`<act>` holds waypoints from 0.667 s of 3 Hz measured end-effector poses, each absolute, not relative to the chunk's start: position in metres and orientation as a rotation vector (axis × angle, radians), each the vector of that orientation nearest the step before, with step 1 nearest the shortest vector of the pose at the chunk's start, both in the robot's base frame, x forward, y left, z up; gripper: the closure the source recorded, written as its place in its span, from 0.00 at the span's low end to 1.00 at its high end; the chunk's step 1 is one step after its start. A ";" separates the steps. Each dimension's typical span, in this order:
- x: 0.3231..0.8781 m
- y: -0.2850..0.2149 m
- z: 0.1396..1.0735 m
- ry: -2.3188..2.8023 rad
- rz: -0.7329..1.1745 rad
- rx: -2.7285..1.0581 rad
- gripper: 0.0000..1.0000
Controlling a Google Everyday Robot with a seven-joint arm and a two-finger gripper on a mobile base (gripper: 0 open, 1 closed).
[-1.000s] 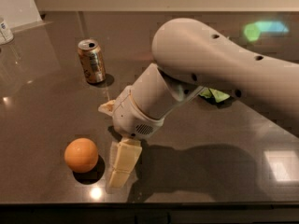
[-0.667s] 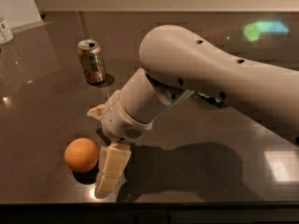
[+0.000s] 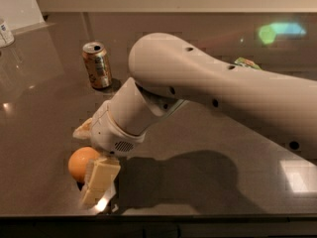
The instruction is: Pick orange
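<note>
Soda can (image 3: pixel 97 65): upright, well behind the orange (image 3: pixel 78 162); contents unseen.
Gripper (image 3: pixel 85 165): spread wide, 1 finger either side of the orange.
Green object (image 3: pixel 246 62): mostly hidden behind the arm.

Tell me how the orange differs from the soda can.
The orange is round and plain orange; the soda can is a gold-brown cylinder, standing upright. The orange sits near the front edge of the table, the soda can farther back. The gripper is at the orange, not the soda can. Both rest on the table.
</note>
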State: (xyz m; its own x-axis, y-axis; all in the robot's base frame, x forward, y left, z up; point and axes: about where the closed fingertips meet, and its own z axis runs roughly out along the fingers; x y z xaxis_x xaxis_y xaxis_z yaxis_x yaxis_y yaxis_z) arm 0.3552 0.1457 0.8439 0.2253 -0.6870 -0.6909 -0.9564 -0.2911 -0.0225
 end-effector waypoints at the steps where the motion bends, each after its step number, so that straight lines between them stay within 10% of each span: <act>1: 0.358 0.148 0.845 1.509 0.815 -2.052 0.41; 2: 0.368 0.142 0.854 1.509 0.803 -2.035 0.65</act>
